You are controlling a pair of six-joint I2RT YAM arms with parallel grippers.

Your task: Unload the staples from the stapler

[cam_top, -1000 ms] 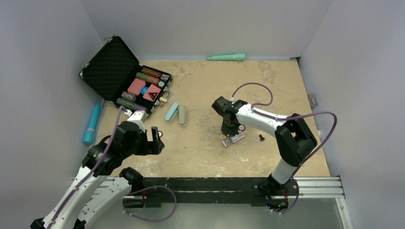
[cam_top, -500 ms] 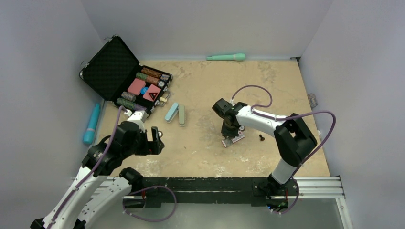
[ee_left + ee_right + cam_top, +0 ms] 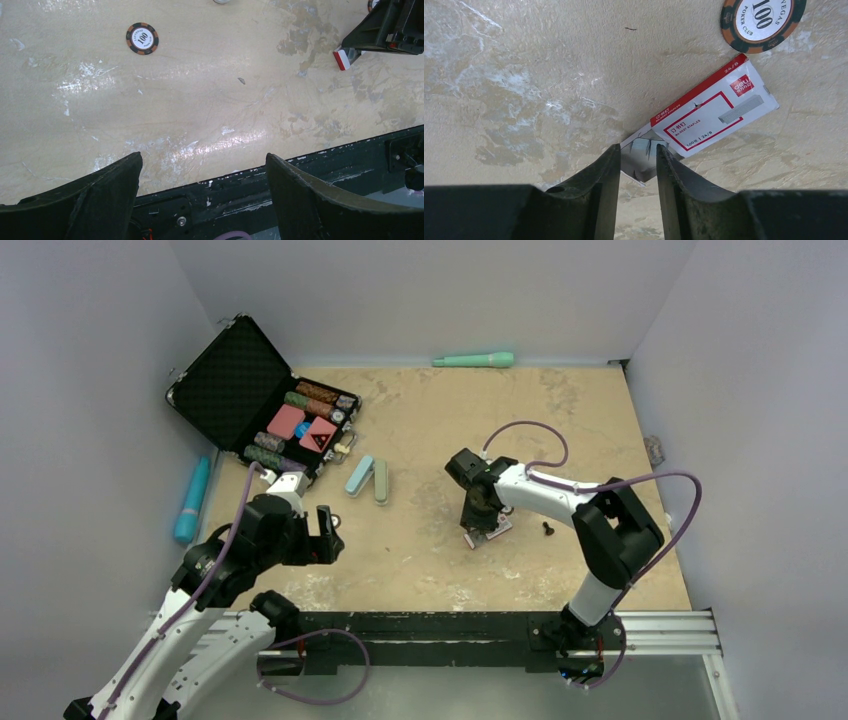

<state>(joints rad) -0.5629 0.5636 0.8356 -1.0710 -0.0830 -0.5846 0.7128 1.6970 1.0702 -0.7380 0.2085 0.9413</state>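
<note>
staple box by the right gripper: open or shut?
Open. Right wrist view: the staple box has its near end flap out, with grey staples showing at the right gripper tips.

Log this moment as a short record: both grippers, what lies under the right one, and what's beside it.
left gripper: open wide, empty, over the table near its front edge
right gripper: jaws a narrow gap apart, at the open end of the staple box
staples: in that open end, at the fingertips; gripped or not, cannot tell
poker chip: flat on the table, close by the box's far corner
</note>
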